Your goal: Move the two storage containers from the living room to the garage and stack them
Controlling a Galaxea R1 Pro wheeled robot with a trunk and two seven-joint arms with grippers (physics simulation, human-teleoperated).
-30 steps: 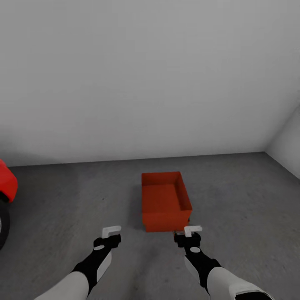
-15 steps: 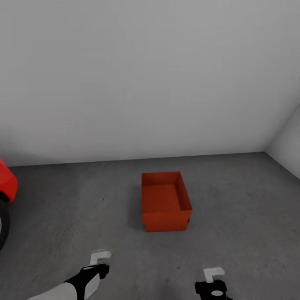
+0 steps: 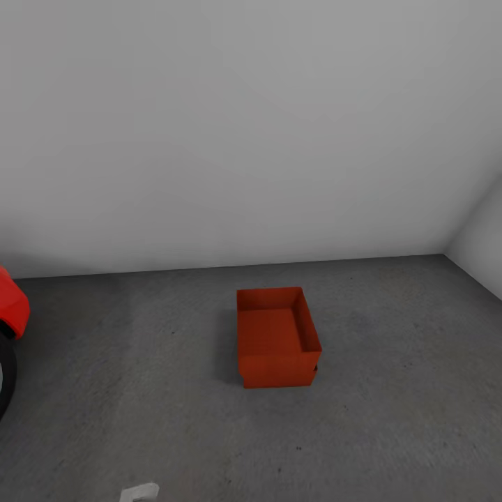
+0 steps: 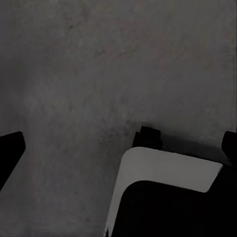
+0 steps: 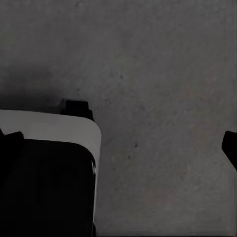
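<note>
Head view: both arms pulled back since prev frame, storage containers [image 3: 277,339] stacked

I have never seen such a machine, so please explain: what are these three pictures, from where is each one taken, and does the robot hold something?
This is a simulated wheeled robot with two arms. The large picture comes from a camera on its head, looking down into a garage: white walls, a grey concrete floor and part of a red car at the left edge. In the middle, two orange-red storage containers stand stacked, one on the other. The two dark pictures come from cameras near each gripper, looking down at the bare concrete. The left gripper and right gripper have their dark fingertips wide apart at the picture edges, so both are open and hold nothing.
</note>
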